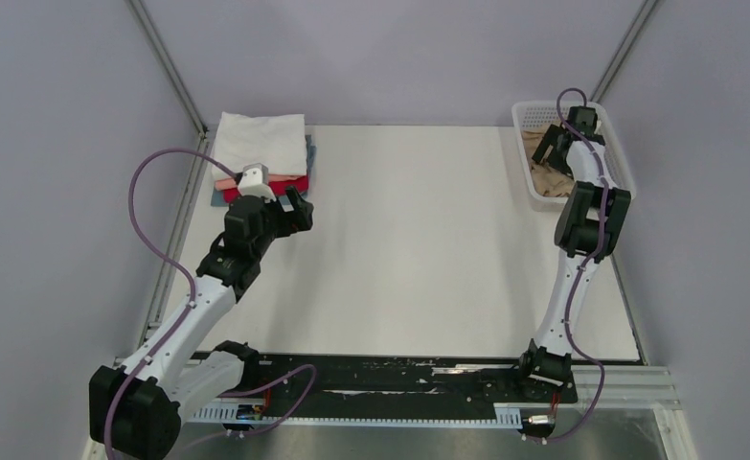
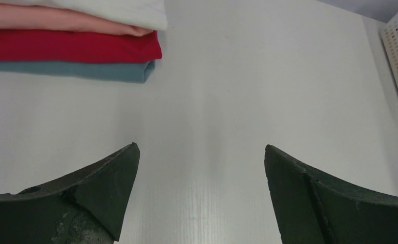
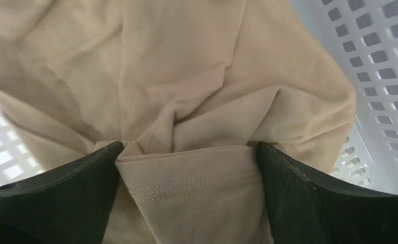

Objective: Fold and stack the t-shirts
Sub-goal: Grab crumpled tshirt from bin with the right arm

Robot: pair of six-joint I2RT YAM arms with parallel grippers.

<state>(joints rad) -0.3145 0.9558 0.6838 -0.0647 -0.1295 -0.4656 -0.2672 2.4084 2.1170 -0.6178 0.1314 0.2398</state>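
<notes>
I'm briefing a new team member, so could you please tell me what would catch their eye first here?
The stack of folded t-shirts, white over pink, red and blue-grey, sits at the far left corner of the table, with the open left gripper hovering near it. At the far right, the right gripper reaches into the white mesh basket, its open jaws straddling a crumpled tan t-shirt.

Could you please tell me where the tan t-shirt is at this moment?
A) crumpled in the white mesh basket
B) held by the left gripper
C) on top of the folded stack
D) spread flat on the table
A: the right wrist view shows the tan t-shirt crumpled inside the white mesh basket, with the right gripper open and a hemmed fold between its fingers.
</notes>
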